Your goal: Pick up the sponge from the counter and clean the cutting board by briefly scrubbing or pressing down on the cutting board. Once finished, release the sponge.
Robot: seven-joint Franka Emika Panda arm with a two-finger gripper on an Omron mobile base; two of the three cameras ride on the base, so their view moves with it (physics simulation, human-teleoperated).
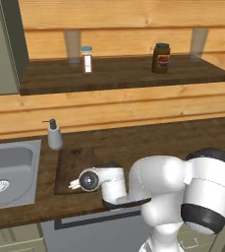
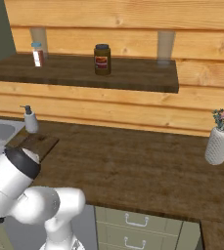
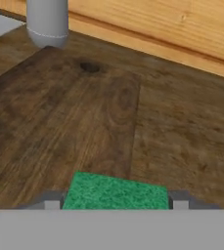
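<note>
The dark wood-grain desk [image 1: 148, 142] runs across the middle of the left base view, with a grey sink [image 1: 11, 172] set in at the left edge. A soap dispenser [image 1: 54, 134] stands beside the sink, the cutting board [image 1: 74, 165] lies flat just below it, and a white vase [image 2: 217, 145] stands at the right. The shelf [image 1: 124, 74] above carries 2 jars.

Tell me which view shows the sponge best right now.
The hand view: the sponge sits between the gripper's fingertips over the cutting board's right edge. In the left base view the arm covers that spot.
</note>
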